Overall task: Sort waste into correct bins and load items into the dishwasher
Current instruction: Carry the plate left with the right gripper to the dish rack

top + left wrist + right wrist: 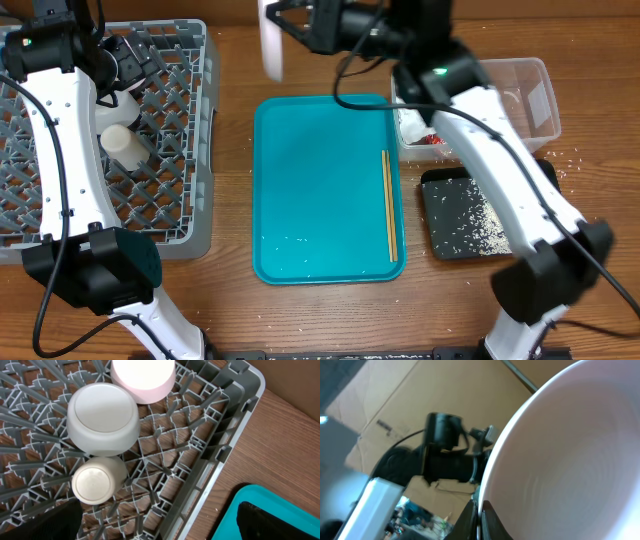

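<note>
Just beyond the teal tray's far edge, the right fingers pinch a white plate held on edge (clear of the table). Left of that tray, the left fingers hang spread wide above the dish rack, which holds a cup and bowl.

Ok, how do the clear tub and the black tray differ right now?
The clear tub is see-through; the black tray is opaque. The tub holds a red wrapper and white paper; the tray holds scattered white crumbs. Both are rectangular and sit right of the teal tray.
</note>
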### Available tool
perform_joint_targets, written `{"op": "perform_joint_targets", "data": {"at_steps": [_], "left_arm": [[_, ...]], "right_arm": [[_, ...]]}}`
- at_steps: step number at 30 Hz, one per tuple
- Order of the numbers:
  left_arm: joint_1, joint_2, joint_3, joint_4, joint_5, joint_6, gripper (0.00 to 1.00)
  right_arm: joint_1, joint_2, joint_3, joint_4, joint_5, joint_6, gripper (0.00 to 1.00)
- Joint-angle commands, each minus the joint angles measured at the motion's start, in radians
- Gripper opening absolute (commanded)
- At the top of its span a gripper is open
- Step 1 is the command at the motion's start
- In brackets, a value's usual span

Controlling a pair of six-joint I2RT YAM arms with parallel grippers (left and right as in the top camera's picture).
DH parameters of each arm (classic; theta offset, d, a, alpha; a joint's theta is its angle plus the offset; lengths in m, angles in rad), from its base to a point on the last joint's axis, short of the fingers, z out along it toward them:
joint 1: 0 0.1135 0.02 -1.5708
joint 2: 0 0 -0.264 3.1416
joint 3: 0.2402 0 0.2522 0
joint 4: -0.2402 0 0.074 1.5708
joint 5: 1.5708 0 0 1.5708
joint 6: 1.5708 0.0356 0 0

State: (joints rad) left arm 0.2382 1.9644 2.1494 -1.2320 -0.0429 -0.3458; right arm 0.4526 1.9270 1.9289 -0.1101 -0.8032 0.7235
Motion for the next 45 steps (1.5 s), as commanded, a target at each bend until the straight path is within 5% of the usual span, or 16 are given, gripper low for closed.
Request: {"op": "perform_joint_targets", "data": {"at_steps": [1,7,15,18,21,27,45], "left_arm": [[0.003,0.005,0.006,0.002,-0.012,-0.018,1.00],[0.003,0.005,0.006,0.002,-0.012,-0.018,1.00],[0.003,0.005,0.006,0.061,-0.003,-0.056,1.00],[0.015,0.005,0.006,0.019,-0.158,-0.116,1.00],[0.046,0.005,0.006,-0.070,-0.349,-0.303,1.00],[0.143,0.005,0.006,-0.157,-0.491,-0.422,1.00],[0.313,0.005,0.006,-0.210,-0.359,-0.447,1.00]], "right_arm": [[-0.002,0.108,0.009,0.116,0.005,0.151,0.04],[0.025,0.227,0.009,0.389,-0.079,0.305,0.04],[0.112,0.258,0.009,0.400,-0.007,0.306,0.04],[0.144,0.281,0.009,0.406,0.028,0.329,0.03],[0.163,0.314,0.009,0.466,0.032,0.366,0.04],[0.184,0.360,0.010,0.560,0.051,0.400,0.04],[0.251,0.439,0.010,0.534,0.111,0.437,0.04]]}}
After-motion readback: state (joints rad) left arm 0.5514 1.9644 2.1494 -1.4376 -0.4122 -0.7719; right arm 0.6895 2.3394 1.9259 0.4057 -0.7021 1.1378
